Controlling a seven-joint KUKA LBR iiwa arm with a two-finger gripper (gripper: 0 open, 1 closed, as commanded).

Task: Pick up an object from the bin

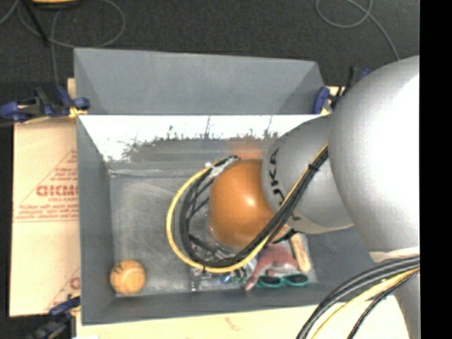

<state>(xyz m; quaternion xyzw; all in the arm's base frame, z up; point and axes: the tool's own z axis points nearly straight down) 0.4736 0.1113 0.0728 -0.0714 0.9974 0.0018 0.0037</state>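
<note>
The dark body of my gripper shows just left of and below the orange wrist cover, low over the bin's floor near the front wall. A small grey and blue thing lies right under it by the front wall. To its right lie green-handled scissors, a pink-red soft thing and a cream stick-shaped piece, partly hidden by the arm. A tan ball sits alone in the front left corner, well apart from the gripper.
The arm with its orange cover and looped yellow and black cables covers the middle and right of the bin. Bare bin floor shows to the left between the ball and the cables.
</note>
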